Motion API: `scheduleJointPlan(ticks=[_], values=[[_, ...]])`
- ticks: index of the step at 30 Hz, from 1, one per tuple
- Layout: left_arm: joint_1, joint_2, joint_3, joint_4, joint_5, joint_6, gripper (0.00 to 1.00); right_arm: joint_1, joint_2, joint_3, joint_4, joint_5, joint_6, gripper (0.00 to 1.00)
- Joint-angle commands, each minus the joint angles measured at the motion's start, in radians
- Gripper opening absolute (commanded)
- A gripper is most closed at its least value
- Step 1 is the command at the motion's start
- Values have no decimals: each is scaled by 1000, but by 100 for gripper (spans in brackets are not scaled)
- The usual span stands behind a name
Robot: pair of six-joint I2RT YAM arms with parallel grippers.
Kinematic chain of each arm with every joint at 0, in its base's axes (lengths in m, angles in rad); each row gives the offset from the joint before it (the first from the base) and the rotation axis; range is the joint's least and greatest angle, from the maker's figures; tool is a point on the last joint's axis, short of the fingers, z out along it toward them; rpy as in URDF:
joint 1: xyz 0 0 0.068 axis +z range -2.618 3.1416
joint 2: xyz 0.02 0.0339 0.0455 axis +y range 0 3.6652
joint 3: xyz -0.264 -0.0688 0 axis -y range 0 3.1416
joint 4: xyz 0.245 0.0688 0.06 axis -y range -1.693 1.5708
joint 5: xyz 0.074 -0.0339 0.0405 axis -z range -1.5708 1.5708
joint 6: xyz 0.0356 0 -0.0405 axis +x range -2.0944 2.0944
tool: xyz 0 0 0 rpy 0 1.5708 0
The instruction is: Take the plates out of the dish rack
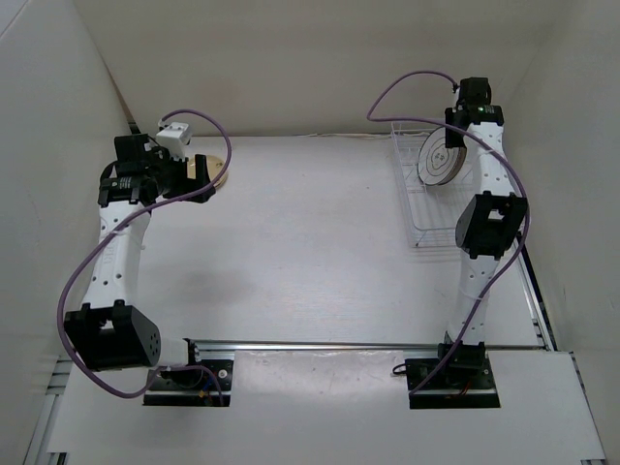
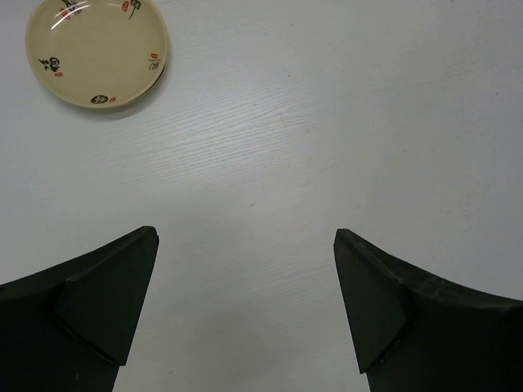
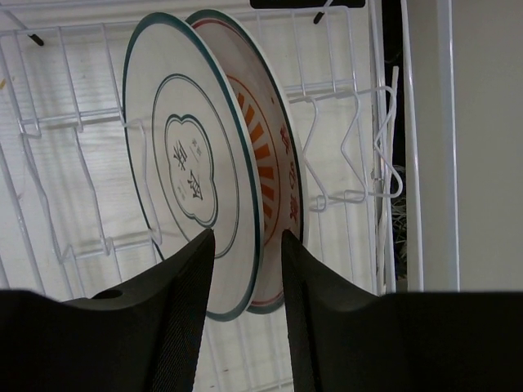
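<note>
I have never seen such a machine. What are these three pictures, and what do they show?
Two robot arms stand at a table's near edge. One picture looks down from above; the other two come from cameras on each wrist.

The left gripper is open above the bare table, near a cream plate lying flat.

The right gripper reaches into a white wire dish rack, where two plates stand upright: a ringed plate and an orange-patterned plate behind it. Its fingers straddle the ringed plate's edge; whether they grip it is unclear.
</note>
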Motion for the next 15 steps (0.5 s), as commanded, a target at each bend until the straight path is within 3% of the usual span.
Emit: scheduleJointPlan(ticks=[1, 10, 13, 15], values=[[1, 5, 18, -3, 30, 1, 100, -7, 18, 56, 53, 1, -11, 41], [1, 35, 36, -3, 30, -8, 100, -17, 61, 86, 53, -23, -11, 32], [1, 35, 36, -3, 30, -8, 100, -17, 70, 86, 53, -46, -11, 23], [1, 45, 36, -3, 30, -8, 100, -17, 70, 96, 53, -66, -11, 11]])
